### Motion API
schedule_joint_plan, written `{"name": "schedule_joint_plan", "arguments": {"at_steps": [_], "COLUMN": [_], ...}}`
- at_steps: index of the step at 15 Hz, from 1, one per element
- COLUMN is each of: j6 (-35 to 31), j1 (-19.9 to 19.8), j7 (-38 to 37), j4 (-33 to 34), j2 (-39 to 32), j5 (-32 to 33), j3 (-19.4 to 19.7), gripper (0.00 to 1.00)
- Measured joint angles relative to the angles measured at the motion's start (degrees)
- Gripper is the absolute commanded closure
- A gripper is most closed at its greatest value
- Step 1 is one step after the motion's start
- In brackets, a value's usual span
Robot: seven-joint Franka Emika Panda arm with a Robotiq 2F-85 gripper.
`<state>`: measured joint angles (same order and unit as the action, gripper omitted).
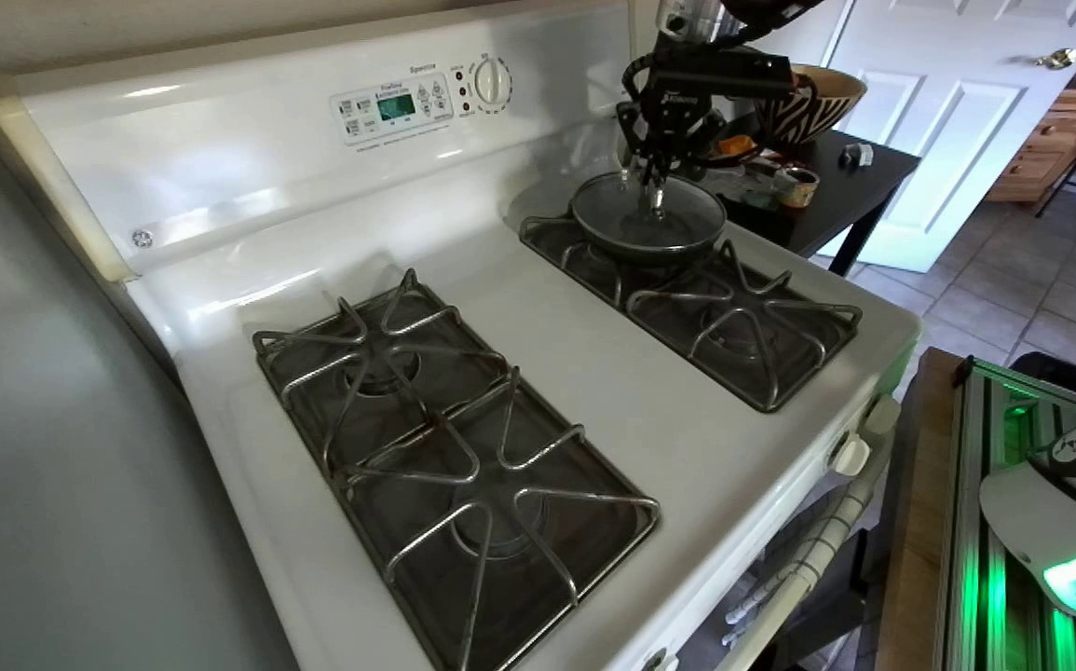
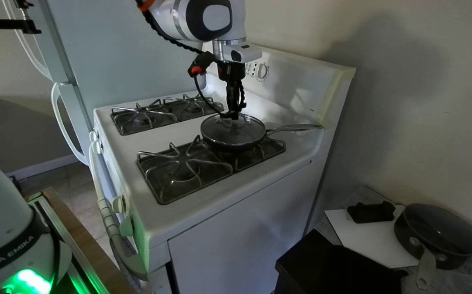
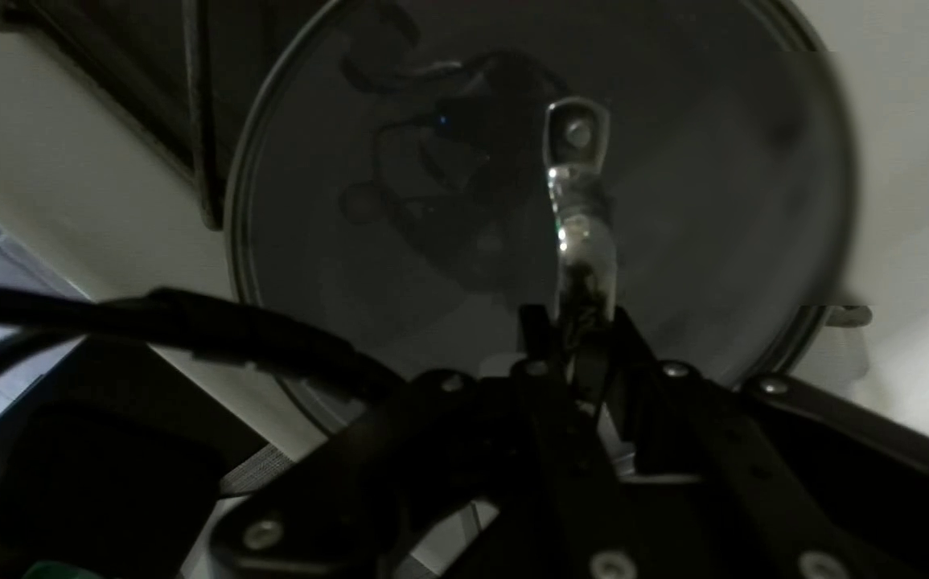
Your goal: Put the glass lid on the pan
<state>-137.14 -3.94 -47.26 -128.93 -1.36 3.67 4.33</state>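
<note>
The glass lid (image 1: 598,212) lies over the pan (image 1: 635,252), which rests on a back burner. In an exterior view the lid (image 2: 219,132) looks level and lined up with the pan (image 2: 236,147), whose handle points toward the stove's back right corner. I cannot tell whether the lid's rim touches all round. My gripper (image 1: 655,179) points down at the lid's metal loop handle; it also shows over the lid in an exterior view (image 2: 232,116). In the wrist view the gripper (image 3: 581,331) has its fingers closed on the handle of the lid (image 3: 697,201). The pan's inside is hidden beneath it.
The stove's back panel (image 1: 249,140) rises close behind the pan. Burner grates (image 1: 742,321) stand in front of it and across the stove (image 1: 463,447). A dark table (image 1: 859,191) with a bowl adjoins. A pot (image 2: 434,232) and a black box (image 2: 334,269) stand beside the stove.
</note>
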Motion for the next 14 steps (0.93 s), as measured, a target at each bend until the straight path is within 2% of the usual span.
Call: {"name": "schedule_joint_plan", "arguments": {"at_steps": [3,4,5,10,13,14], "j6": [0.0,0.0,0.0,0.0,0.0,0.0], "j1": [0.0,0.0,0.0,0.1,0.1,0.1], "j7": [-0.4,-0.5,-0.5,-0.5,-0.3,0.0], "j4": [0.0,0.0,0.0,0.3,1.2,1.5], "j2": [0.0,0.0,0.0,0.0,0.4,0.7], "j5": [-0.1,-0.1,-0.1,-0.2,-0.6,-0.7], "j3": [0.0,0.0,0.0,-0.1,-0.2,-0.2], "gripper": [0.97,0.65,0.64,0.26,0.0,0.0]}}
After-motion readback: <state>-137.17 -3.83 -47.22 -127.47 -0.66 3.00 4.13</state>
